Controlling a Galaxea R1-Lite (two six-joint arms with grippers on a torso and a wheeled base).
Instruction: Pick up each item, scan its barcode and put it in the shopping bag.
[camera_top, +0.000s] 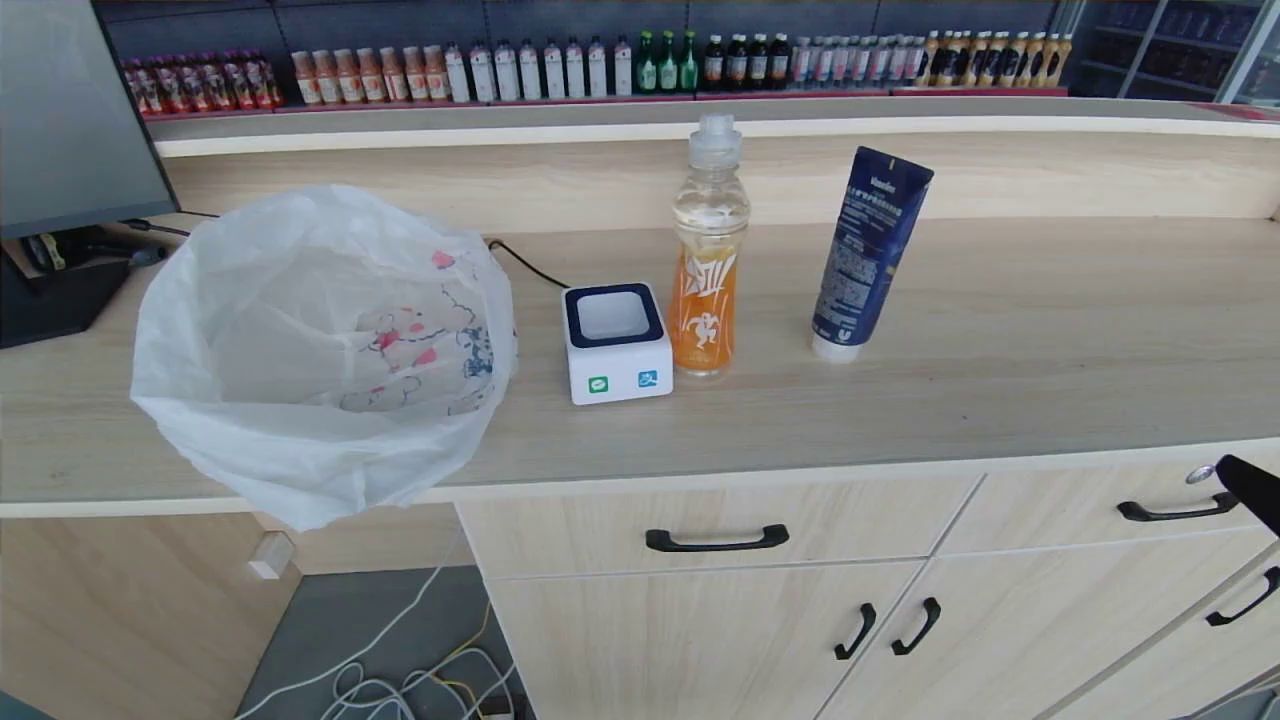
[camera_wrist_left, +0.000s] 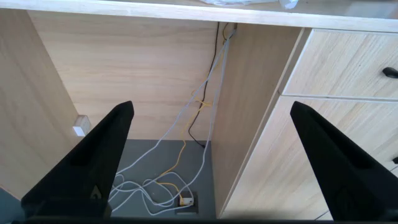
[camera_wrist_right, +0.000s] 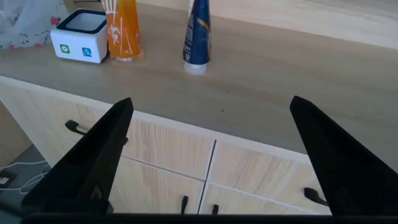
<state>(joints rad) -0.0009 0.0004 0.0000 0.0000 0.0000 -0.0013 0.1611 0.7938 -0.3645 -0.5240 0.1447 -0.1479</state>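
I log L to R on counter (camera_top: 1000, 380): open shopping bag (camera_top: 320, 340) overhanging front edge, scanner (camera_top: 615, 340) w/ orange drink bottle (camera_top: 708, 270) just beside, blue tube (camera_top: 865, 250) upright near it; L gripper (camera_wrist_left: 210, 106) released, fingers spread wide, below countertop facing cables (camera_wrist_left: 180, 180); R gripper (camera_wrist_right: 210, 101) released too, before drawers (camera_wrist_right: 168, 149).

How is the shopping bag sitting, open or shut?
Open: the white shopping bag lies on the wooden counter with its mouth spread wide, showing its inside.

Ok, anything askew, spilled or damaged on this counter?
Only the shopping bag: it sags over the front edge of the counter. The bottle and blue tube stand upright; nothing looks spilled or damaged.
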